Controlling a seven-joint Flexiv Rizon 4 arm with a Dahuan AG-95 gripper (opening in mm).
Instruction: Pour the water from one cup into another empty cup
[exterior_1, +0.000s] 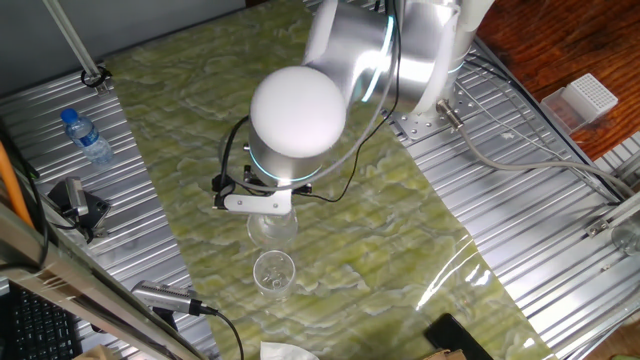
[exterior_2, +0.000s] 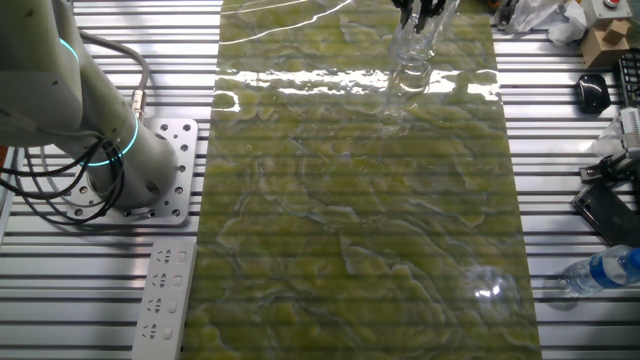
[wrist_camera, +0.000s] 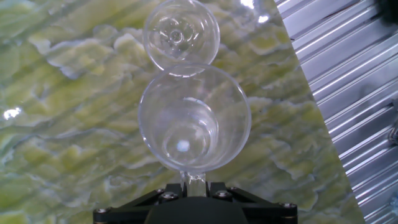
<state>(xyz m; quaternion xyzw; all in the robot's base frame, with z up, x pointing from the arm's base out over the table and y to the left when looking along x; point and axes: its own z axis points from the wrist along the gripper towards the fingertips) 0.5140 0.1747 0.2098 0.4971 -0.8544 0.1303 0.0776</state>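
My gripper is shut on the handle of a clear glass cup, which I see from above, mouth up. A faint glint low inside it may be the water; I cannot make out its level. A second clear cup stands on the green marbled mat just beyond, and the held cup's rim overlaps it. In one fixed view the gripper sits over the held cup, with the second cup in front. In the other fixed view both cups are at the far edge.
A blue-capped plastic bottle lies on the ribbed metal table left of the mat in one fixed view, right of it in the other. The robot base and a power strip lie beside the mat. A black device sits nearby.
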